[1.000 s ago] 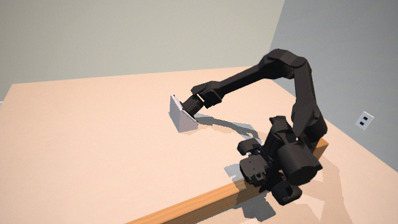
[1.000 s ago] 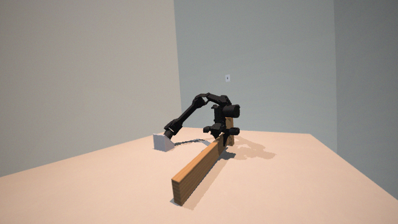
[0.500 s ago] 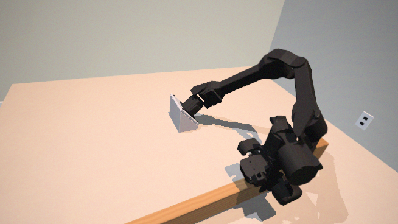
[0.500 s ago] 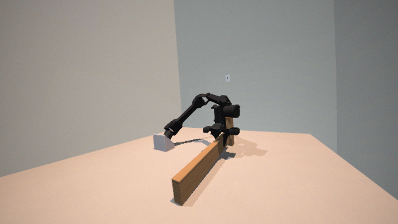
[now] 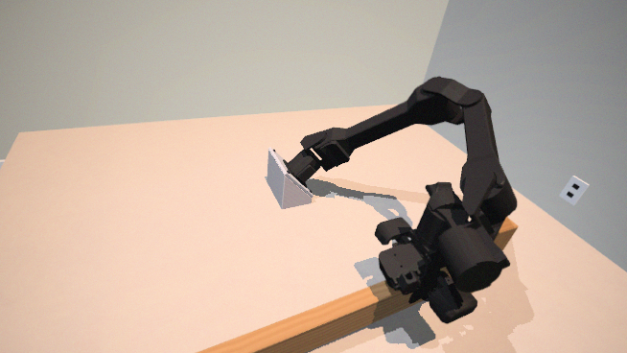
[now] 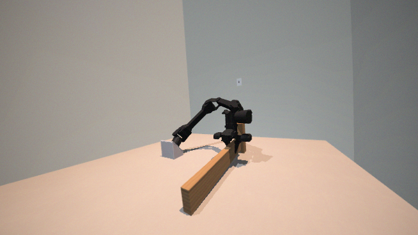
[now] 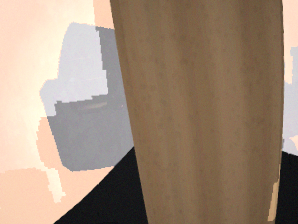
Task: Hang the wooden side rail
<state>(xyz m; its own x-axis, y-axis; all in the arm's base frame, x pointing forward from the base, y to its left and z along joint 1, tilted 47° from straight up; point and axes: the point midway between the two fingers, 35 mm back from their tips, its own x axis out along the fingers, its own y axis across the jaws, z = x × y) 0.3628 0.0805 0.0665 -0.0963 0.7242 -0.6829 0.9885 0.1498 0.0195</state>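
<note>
The wooden side rail [image 5: 288, 331] [image 6: 208, 182] [image 7: 200, 100] stands on its narrow edge, running from the near side toward the post. Its far end appears to rest on the table in the exterior view. My gripper [image 5: 424, 294] [image 6: 234, 146] [image 7: 212, 200] points down and is shut on the rail near its post end, one finger on each side. The wooden headboard post [image 5: 507, 234] [image 6: 243, 140] stands upright just behind the gripper, mostly hidden by the arm. The hooks, slot and pins are hidden, so I cannot tell whether they touch.
The arm's base sits on a grey wedge-shaped mount [image 5: 283, 187] [image 6: 170, 149] on the table [image 5: 144, 216] [image 6: 303, 191], left of the rail. The arm arches over from it to the post. A wall outlet [image 5: 574, 190] [image 6: 239, 82] is on the wall behind.
</note>
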